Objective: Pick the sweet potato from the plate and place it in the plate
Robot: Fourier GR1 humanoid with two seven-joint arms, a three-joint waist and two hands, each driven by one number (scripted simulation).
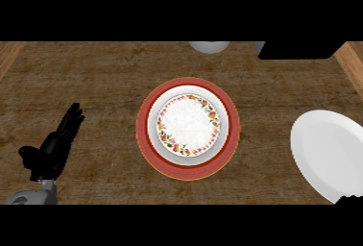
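- At far left, left hand (53,146) is resting open, fingers straight, holding nothing.
- Centre: red-rimmed plate (150,144) is showing no sweet potato.
- Right: white plate (330,149) is lying bare; right hand (351,200) barely showing, fingers unreadable.
- Sweet potato is appearing nowhere; progress cannot be judged.

Counter (85,77): wood, brown, coarse mottled grain, matt; paler wood strips along its left and right edges. Red-rimmed plate (150,126) at centre: smooth, ceramic-looking, matt red border with a thin gold edge, white inner ring, floral band. White plate (330,153) at the right edge: smooth, plain, slight sheen. Left hand (53,149): black, matt, plastic-like; forearm grey, smooth.
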